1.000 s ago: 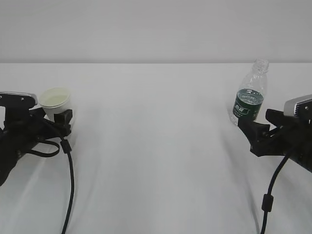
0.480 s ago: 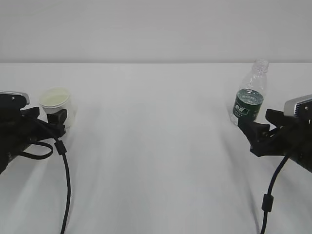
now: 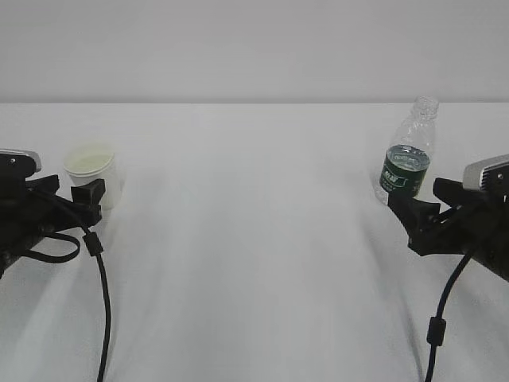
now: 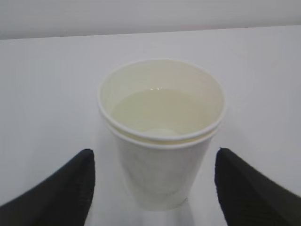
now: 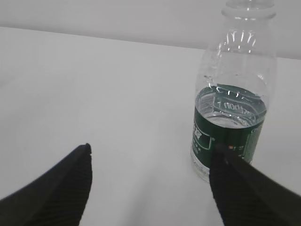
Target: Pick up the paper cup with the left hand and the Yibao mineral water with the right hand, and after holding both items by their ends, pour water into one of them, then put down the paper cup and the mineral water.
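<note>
The paper cup (image 3: 94,173) stands upright at the left of the white table, and water shows inside the paper cup (image 4: 160,141) in the left wrist view. My left hand (image 3: 71,189) is open just in front of it; the left hand (image 4: 154,151) has a jaw on each side, both clear of the cup wall. The Yibao mineral water (image 3: 407,163) stands upright and capless at the right, water up to the top of its green label. My right hand (image 3: 417,195) is open, and the bottle (image 5: 233,117) stands just beyond the right finger of the right hand (image 5: 151,148), outside the gap.
A black cable (image 3: 101,302) trails from the left arm to the table's near edge, and another cable (image 3: 436,326) hangs from the right arm. A pale wall closes off the far edge of the table (image 3: 254,239).
My left gripper has drawn back to the left, away from the cup, which now stands free in front of its jaws. The right arm and the bottle have not moved.
</note>
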You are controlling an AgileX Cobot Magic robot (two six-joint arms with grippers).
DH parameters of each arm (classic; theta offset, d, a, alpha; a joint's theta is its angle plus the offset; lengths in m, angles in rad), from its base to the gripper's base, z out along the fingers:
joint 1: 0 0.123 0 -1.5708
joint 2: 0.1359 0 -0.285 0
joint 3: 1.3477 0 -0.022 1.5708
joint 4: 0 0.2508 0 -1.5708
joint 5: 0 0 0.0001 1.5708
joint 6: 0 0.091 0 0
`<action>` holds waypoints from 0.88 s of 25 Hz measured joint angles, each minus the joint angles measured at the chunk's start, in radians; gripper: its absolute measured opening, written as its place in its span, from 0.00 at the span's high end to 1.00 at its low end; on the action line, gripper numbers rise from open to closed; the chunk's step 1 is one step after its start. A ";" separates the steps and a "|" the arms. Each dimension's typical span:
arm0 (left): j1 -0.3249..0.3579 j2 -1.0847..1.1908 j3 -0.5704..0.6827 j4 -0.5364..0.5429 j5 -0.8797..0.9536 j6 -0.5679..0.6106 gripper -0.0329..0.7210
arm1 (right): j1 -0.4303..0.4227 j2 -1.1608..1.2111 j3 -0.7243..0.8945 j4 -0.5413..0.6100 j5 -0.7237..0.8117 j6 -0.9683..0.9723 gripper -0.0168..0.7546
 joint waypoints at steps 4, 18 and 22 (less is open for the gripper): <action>0.000 -0.029 0.008 0.000 0.000 0.001 0.21 | 0.000 0.000 0.000 0.000 0.000 0.000 0.21; 0.000 -0.083 0.035 0.000 0.000 0.001 0.22 | 0.000 -0.093 0.000 0.093 0.000 0.000 0.21; 0.000 -0.106 0.061 0.000 0.000 0.014 0.22 | 0.000 -0.127 0.002 0.161 0.029 -0.032 0.21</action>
